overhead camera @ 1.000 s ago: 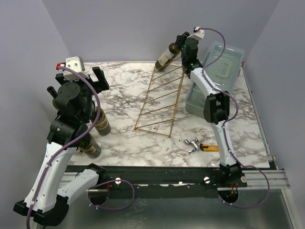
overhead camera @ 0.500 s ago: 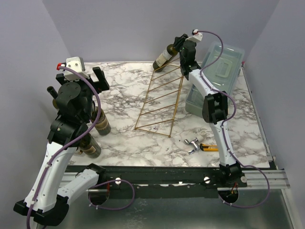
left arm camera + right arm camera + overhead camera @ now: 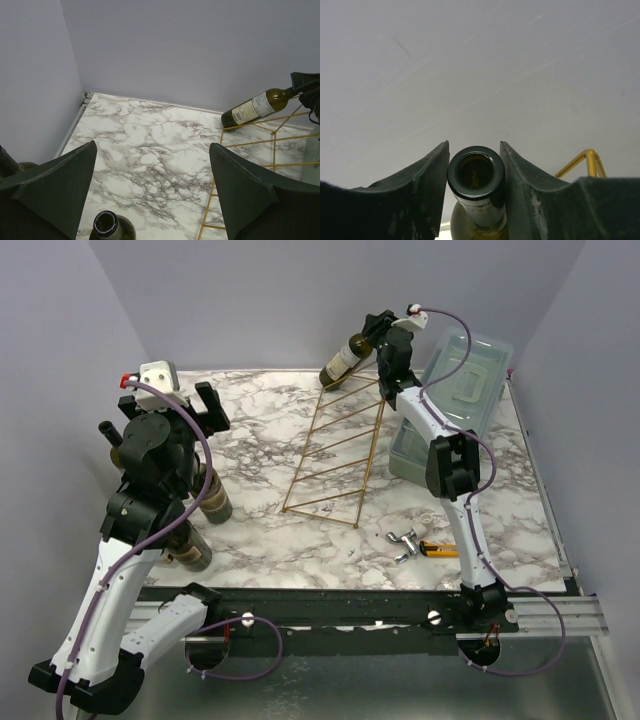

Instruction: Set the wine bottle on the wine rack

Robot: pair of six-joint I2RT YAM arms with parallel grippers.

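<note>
The wine bottle (image 3: 343,359) is dark green with a pale label. It lies slanted across the top rung of the wine rack (image 3: 340,445), a gold wire ladder frame leaning over the marble table. My right gripper (image 3: 378,337) is opening around its neck, and in the right wrist view both fingers stand loose around the neck of the wine bottle (image 3: 476,172) with my right gripper (image 3: 474,150) around it. A gold wire of the wine rack (image 3: 580,162) shows beside it. My left gripper (image 3: 167,400) hangs open and empty at the left. In its own view, the left gripper (image 3: 152,145) faces the wine bottle (image 3: 252,107), far from it.
Two more dark bottles (image 3: 213,495) (image 3: 190,545) stand under the left arm, and one open bottle mouth (image 3: 106,225) shows below the left fingers. A pale blue-grey plastic box (image 3: 455,400) sits at the back right. A silver tool (image 3: 403,540) and an orange tool (image 3: 440,548) lie near the front.
The right gripper has opened a little, leaving the bottle at rest on the rack's top rung. The left arm has not moved.
</note>
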